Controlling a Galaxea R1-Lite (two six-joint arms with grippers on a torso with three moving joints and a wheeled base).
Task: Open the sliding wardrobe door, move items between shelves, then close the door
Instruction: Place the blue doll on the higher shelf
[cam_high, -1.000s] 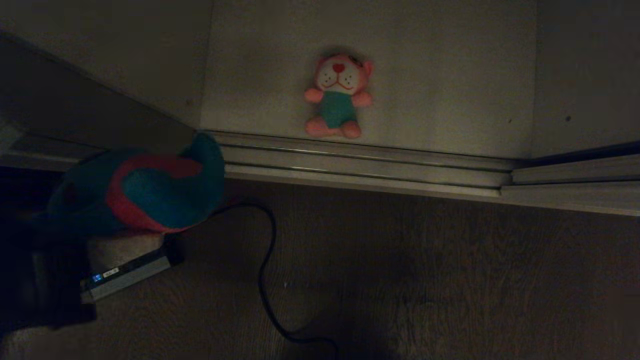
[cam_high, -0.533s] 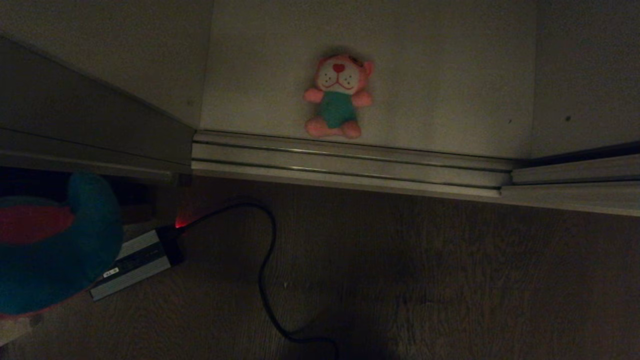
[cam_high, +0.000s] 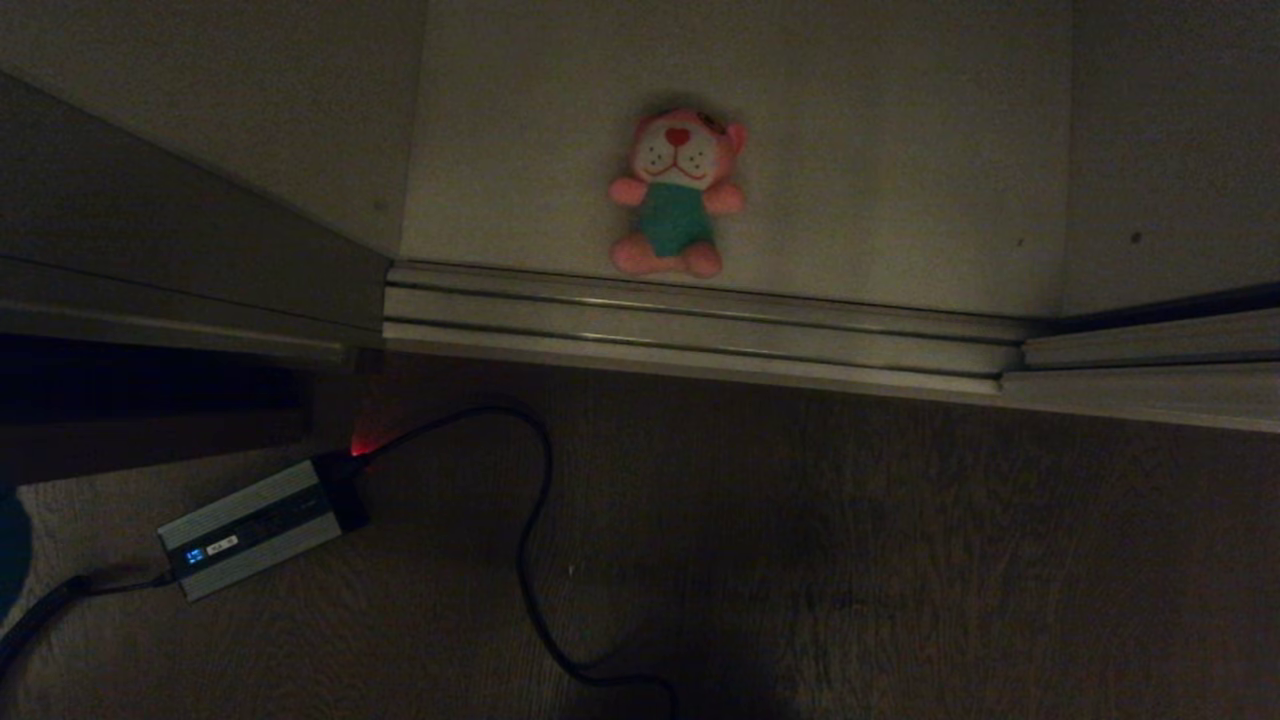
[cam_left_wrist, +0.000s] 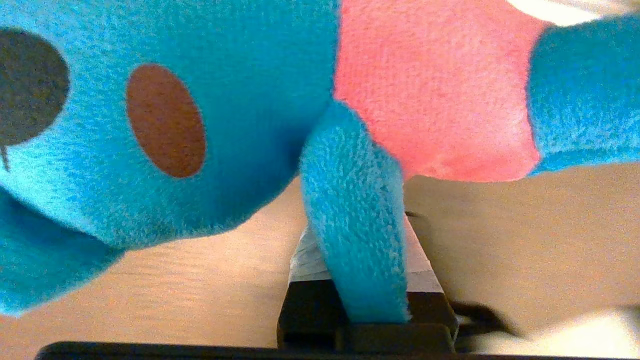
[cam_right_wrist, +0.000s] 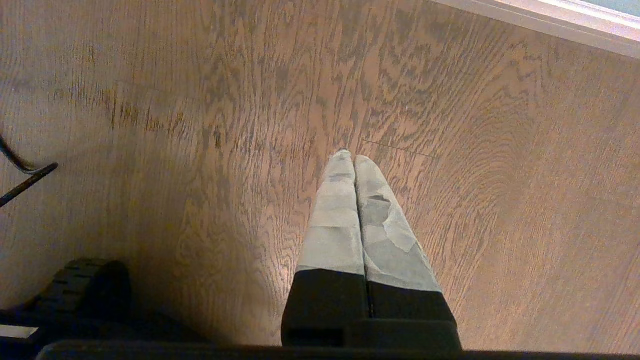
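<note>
1. The left hand is clamped on the blue toy, out at the far left over the floor.
2. A power brick lies on the floor.
3. The pink toy lies on the shelf.
4. The right hand is closed and empty, above the floor.

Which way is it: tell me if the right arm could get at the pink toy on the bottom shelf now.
Probably yes: the pink toy lies in the open beside the floor track, with nothing over it. The right gripper, closed and empty, hangs over bare floor.
</note>
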